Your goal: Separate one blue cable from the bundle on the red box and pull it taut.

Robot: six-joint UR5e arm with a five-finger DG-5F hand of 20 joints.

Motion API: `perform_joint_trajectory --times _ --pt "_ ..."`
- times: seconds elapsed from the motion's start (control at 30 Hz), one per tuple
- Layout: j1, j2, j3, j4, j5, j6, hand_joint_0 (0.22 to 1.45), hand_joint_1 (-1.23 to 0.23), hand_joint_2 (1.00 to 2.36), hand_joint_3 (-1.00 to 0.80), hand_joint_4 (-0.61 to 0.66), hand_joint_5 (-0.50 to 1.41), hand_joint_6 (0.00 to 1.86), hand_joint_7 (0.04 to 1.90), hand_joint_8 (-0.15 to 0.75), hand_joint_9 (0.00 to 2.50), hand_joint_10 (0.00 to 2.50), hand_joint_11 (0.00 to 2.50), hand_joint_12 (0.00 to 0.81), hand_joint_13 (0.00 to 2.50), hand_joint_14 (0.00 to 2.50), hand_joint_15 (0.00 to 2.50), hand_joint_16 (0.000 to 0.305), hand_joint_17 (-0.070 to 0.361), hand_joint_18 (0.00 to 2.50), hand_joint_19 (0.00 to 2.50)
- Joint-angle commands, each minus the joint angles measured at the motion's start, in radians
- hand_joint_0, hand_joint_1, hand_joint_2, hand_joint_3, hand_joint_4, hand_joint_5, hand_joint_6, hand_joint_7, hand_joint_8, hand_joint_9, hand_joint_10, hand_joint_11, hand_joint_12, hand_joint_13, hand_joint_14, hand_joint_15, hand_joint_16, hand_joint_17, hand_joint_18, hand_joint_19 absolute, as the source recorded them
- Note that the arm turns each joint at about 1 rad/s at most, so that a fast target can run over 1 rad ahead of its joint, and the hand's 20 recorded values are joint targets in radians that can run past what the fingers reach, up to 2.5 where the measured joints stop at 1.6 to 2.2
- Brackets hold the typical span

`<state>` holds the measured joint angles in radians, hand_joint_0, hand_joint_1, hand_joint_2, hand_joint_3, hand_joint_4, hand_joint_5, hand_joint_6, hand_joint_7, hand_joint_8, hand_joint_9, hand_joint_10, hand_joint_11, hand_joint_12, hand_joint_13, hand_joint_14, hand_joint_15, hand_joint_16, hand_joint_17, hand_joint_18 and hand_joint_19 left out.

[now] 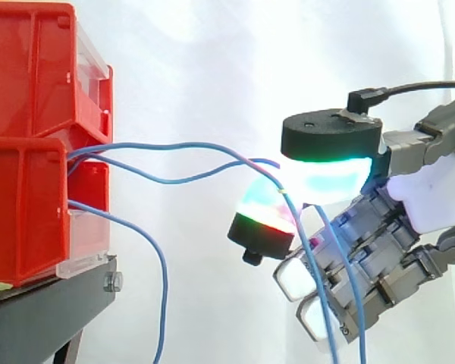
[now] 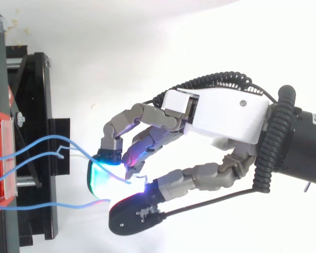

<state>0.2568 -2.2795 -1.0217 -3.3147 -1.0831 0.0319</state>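
Two red bins are stacked at the left, the upper one [image 1: 30, 83] on the lower one [image 1: 23, 216]. Several thin blue cables leave their right face. Two of these blue cables [image 1: 174, 144] sag across the gap to my hand [image 1: 432, 197] and meet between its glowing thumb pad [image 1: 330, 171] and a glowing fingertip [image 1: 262, 220]. Past the pinch they hang down in front of the curled fingers. From above, the hand [image 2: 226, 113] reaches in from the right, its pads closed on the cables [image 2: 42, 142] just right of the stand. A third blue cable [image 1: 164, 296] droops loose from the lower bin.
The bins rest on a black stand [image 1: 53, 303], seen from above as a dark frame [image 2: 37, 105] at the left edge. A white curtain hangs behind everything. Open space lies between the bins and the hand.
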Motion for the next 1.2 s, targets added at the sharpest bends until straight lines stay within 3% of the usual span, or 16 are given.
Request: perform_joint_trajectory --times 0.0,0.23,0.7,0.97,1.17 --pt "-0.001 0.000 0.005 -0.003 -0.003 0.002 0.51 -0.55 1.00 -0.50 0.06 -0.10 0.89 0.96 0.237 0.95 0.02 0.39 0.374 0.78 0.02 0.54 0.038 0.087 0.59 0.33" --pt "-0.007 0.000 0.020 -0.023 -0.012 -0.001 0.51 -0.47 1.00 -0.50 0.07 -0.10 0.88 0.98 0.242 0.96 0.01 0.39 0.378 0.78 0.02 0.54 0.040 0.089 0.59 0.35" --pt "-0.036 0.000 0.081 -0.152 -0.047 -0.003 0.49 -0.39 1.00 -0.50 0.08 -0.10 0.84 0.95 0.255 0.96 0.01 0.38 0.387 0.80 0.02 0.54 0.042 0.096 0.60 0.35" --pt "-0.067 0.000 0.115 -0.164 -0.052 -0.006 0.50 -0.39 1.00 -0.50 0.08 -0.10 0.84 0.95 0.252 0.97 0.02 0.39 0.386 0.80 0.02 0.54 0.042 0.096 0.60 0.36" --pt "-0.076 0.000 0.126 -0.183 -0.069 -0.017 0.49 -0.29 1.00 -0.50 0.08 -0.10 0.83 0.95 0.254 0.97 0.01 0.38 0.388 0.81 0.02 0.54 0.044 0.098 0.60 0.37"
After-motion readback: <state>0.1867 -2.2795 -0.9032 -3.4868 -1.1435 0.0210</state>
